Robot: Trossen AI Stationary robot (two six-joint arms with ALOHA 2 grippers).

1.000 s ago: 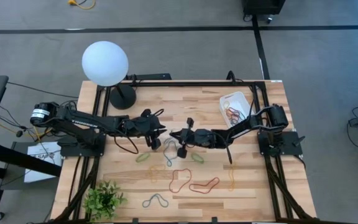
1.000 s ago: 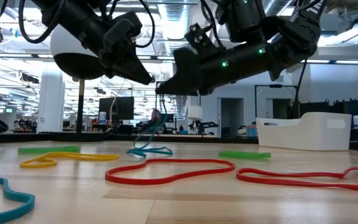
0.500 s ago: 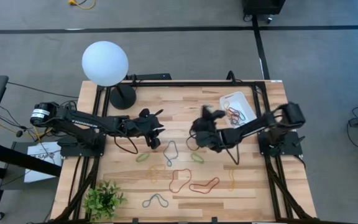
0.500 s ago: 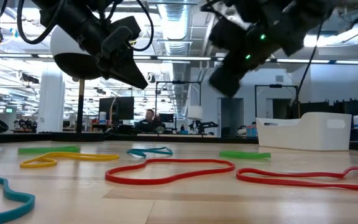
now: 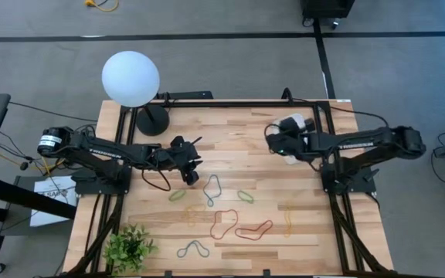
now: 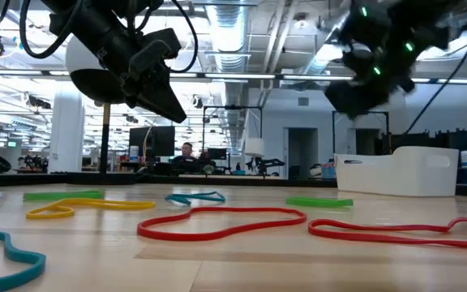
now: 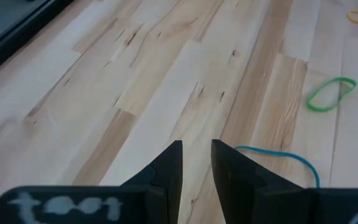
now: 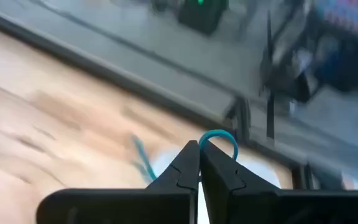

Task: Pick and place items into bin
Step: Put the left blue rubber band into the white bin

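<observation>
Several rubber bands lie flat on the wooden table: a grey-blue one [image 5: 211, 189], two green [image 5: 178, 195] [image 5: 245, 196], two red [image 5: 222, 222] [image 5: 253, 230], two yellow and a blue one [image 5: 194, 249]. The white bin [image 6: 404, 170] sits at the table's far right; in the high view the right arm partly covers the bin [image 5: 298, 123]. My right gripper [image 5: 271, 139] is raised beside the bin, shut on a teal band [image 8: 219, 135]. My left gripper [image 5: 188, 168] hovers left of centre, open by a narrow gap [image 7: 196, 155], holding nothing. My right gripper pinches the teal band between its two fingertips [image 8: 199, 149]. A small loop of the band [image 8: 222, 134] stands out past the tips, and another strand [image 8: 140, 155] trails beside the fingers. The band is lifted clear of the table and slack.
A white globe lamp [image 5: 130, 78] on a black base stands at the far left corner. A small green plant [image 5: 129, 249] sits at the near left edge. Black cables [image 5: 159, 181] loop under the left arm.
My right gripper has swung from the table's middle up and toward the far right, to the bin, staying shut and carrying the teal band clear of the table. The grey-blue band in the middle lies where it was.
</observation>
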